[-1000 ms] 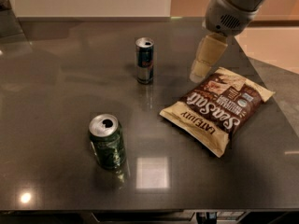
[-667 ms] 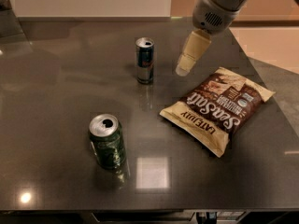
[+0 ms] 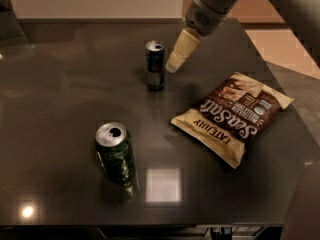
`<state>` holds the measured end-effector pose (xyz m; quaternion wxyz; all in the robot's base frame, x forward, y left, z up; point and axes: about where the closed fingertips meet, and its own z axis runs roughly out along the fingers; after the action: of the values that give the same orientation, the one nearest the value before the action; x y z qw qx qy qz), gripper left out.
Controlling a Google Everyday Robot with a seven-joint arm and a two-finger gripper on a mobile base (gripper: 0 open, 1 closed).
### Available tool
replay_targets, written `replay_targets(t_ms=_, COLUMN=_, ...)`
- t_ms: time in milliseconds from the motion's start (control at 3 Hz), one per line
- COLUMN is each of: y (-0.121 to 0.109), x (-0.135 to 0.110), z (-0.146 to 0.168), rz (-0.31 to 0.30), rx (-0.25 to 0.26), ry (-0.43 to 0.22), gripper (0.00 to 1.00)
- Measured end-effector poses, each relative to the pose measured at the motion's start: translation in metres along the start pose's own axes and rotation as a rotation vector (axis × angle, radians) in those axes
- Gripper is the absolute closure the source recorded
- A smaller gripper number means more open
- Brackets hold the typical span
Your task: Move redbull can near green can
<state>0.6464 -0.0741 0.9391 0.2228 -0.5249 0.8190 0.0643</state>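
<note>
Arm slants down from upper right. Gripper (image 3: 173,64) hangs just right of redbull can (image 3: 155,65); spread or pressed together, cannot tell. Can upright, slim, dark blue-silver, silver top.

The room is dim, and the dark worktop (image 3: 60,94) shines like a mirror, with a pale square of glare (image 3: 162,185) near the front and a small bright spot (image 3: 27,212) at the front corner. The pincer (image 3: 172,66) hangs just beside the redbull can (image 3: 155,64), and its cream tip catches the light. A soft shadow lies by the green can (image 3: 115,154) and the bag (image 3: 235,116).
</note>
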Motion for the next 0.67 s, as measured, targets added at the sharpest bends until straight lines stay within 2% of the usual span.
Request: replay_targets(t_ms=667, y=-0.003, x=-0.038, z=0.027, rz=-0.005, rx=-0.024, ry=-0.029, gripper=0.0)
